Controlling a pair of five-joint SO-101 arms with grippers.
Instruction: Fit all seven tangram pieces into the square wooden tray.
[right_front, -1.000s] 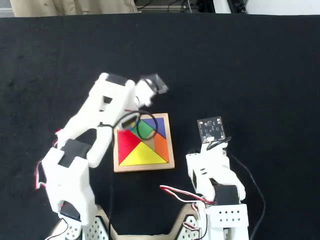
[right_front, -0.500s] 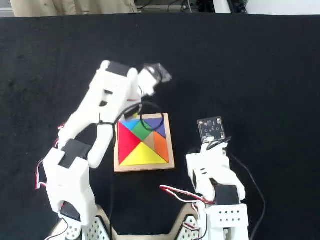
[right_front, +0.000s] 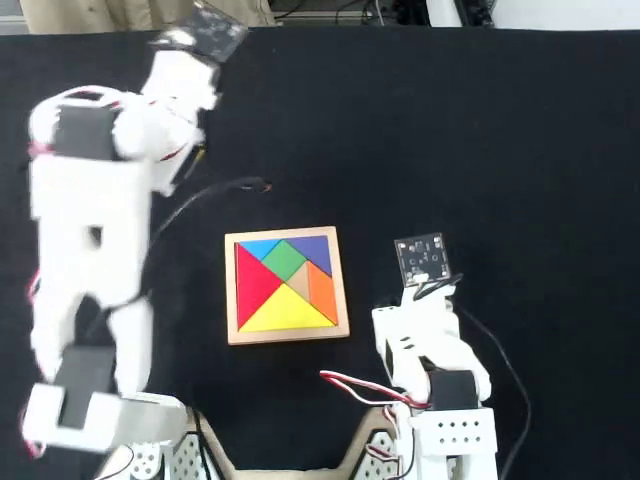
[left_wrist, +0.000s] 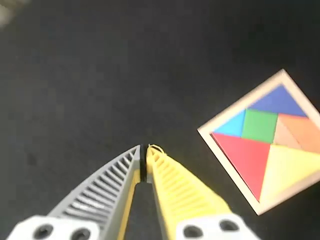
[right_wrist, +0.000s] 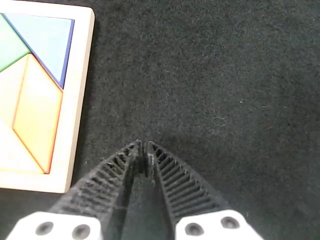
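The square wooden tray (right_front: 287, 336) lies mid-table with all seven coloured tangram pieces (right_front: 285, 285) packed flat inside it. The tray (left_wrist: 207, 134) and the pieces (left_wrist: 265, 150) also show in the left wrist view. My left gripper (left_wrist: 145, 148) is shut and empty, raised high over bare cloth, well away from the tray; its arm (right_front: 95, 200) stands tall at the table's left. My right gripper (right_wrist: 143, 146) is shut and empty, low over the cloth just beside the tray's edge (right_wrist: 77, 100); that arm (right_front: 425, 330) sits folded right of the tray.
Black cloth (right_front: 480, 140) covers the whole table. A loose black cable (right_front: 215, 192) runs from the left arm over the cloth behind the tray. The arms' bases (right_front: 300, 450) stand at the near edge.
The left arm has lifted off the tray and swung up and back to the far left. The tray and pieces stay put. The right arm has not moved.
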